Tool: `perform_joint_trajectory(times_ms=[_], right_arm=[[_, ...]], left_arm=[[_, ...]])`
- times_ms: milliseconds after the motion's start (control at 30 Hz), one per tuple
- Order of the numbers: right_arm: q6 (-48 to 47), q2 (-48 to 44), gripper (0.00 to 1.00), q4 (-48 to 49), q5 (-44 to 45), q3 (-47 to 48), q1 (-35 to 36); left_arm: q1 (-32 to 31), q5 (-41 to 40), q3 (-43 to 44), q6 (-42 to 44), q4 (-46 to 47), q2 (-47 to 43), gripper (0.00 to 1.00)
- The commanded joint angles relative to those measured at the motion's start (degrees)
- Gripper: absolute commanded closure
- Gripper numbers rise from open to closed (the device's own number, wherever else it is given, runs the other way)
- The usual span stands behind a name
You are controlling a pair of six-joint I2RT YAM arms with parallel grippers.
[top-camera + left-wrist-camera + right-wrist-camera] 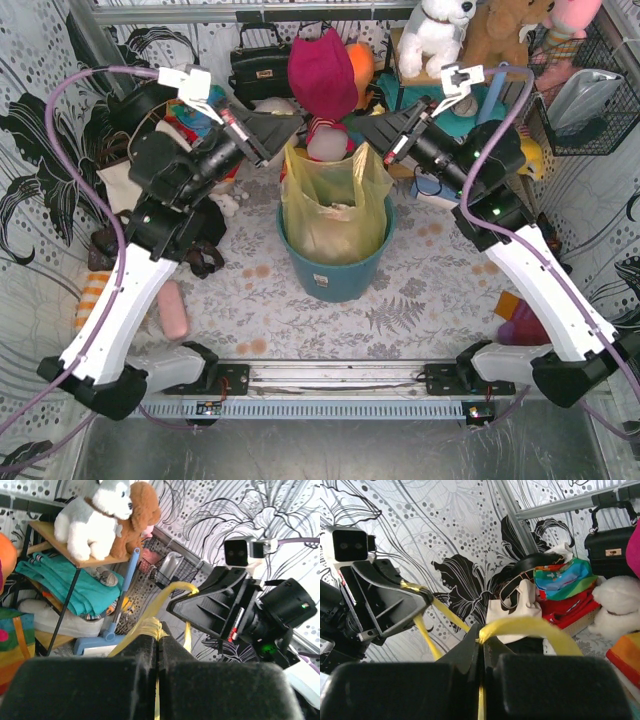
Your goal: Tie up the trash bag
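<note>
The yellow-green trash bag [335, 205] stands in a teal bucket [335, 270] at the table's centre, with crumpled paper showing through it. Both arms reach in above the bag's mouth from either side. My left gripper [288, 124] is shut on a yellow handle strip [150, 626] of the bag, pinched between its black pads. My right gripper [365, 128] is likewise shut on a yellow strip [530, 626]. In the left wrist view a strip loops over to the right gripper [210, 605]. In the right wrist view strips run to the left gripper [385, 597].
A doll in a pink hat [322, 80] sits just behind the bucket, beside a black handbag [258, 65]. A cream tote [125, 185] lies far left. Plush dogs [435, 35] sit on a shelf at the back right, near a wire basket [585, 95]. A pink roll [175, 310] lies front left.
</note>
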Motion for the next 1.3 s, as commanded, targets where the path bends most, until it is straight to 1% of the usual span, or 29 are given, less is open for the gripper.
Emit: perform_joint_trajectory(times_ms=[0, 100, 133, 200, 300, 433, 533, 633, 833, 900, 967, 1100, 1233, 1267], right_arm=[[-0.24, 1.92, 1.00, 2.09, 0.56, 8.28, 0.14], [-2.16, 5.20, 1.00, -1.77, -1.09, 18.78, 0.14], [-2.59, 5.89, 1.00, -2.68, -1.70, 20.98, 0.14], [-2.30, 5.60, 1.00, -2.14, -2.03, 21.14, 0.14], [-1.26, 2.79, 1.00, 0.07, -0.47, 14.27, 0.14], [0.93, -1.15, 1.00, 2.92, 2.65, 2.11, 0.14], [1.39, -1.54, 1.00, 2.73, 3.57, -0.81, 0.14], [0.66, 0.03, 1.00, 1.87, 3.25, 2.41, 0.14], [-0.43, 5.18, 1.00, 0.20, -1.15, 18.10, 0.14], [0.11, 5.51, 1.00, 0.70, -2.06, 19.55, 0.14], [0.79, 4.66, 1.00, 1.72, -2.15, 17.24, 0.19], [2.03, 1.58, 1.00, 3.04, -0.16, 8.63, 0.17], [2.75, -0.38, 1.00, 3.55, 0.95, 2.96, 0.14], [2.75, -0.73, 1.00, 3.44, 1.07, 2.38, 0.15]], left_arm=[[0.86, 1.20, 7.49, -0.82, 3.23, 3.37, 1.00], [1.05, 3.49, 17.57, -0.20, 0.48, 7.27, 1.00], [1.06, 4.33, 19.69, -0.12, 0.09, 8.06, 1.00], [1.06, 4.57, 20.46, -0.26, 0.31, 8.29, 1.00], [1.05, 4.46, 15.67, -0.66, 1.49, 6.50, 1.00], [1.06, 2.90, 4.97, -2.09, 3.46, 2.53, 1.00], [1.27, 2.10, 0.86, -2.99, 3.63, 1.51, 1.00], [1.65, 2.62, 2.73, -3.35, 3.22, 2.42, 1.00], [1.68, 5.46, 14.03, -3.32, 3.23, 5.79, 1.00], [1.75, 5.65, 13.75, -4.11, 4.19, 5.57, 1.00], [1.72, 5.61, 11.09, -5.05, 5.89, 4.48, 1.00], [1.69, 4.77, 5.03, -6.05, 6.93, 2.10, 1.00], [1.76, 2.47, 1.69, -5.27, 4.59, 0.33, 1.00], [1.83, 1.59, 1.44, -4.78, 3.30, 0.05, 0.98]])
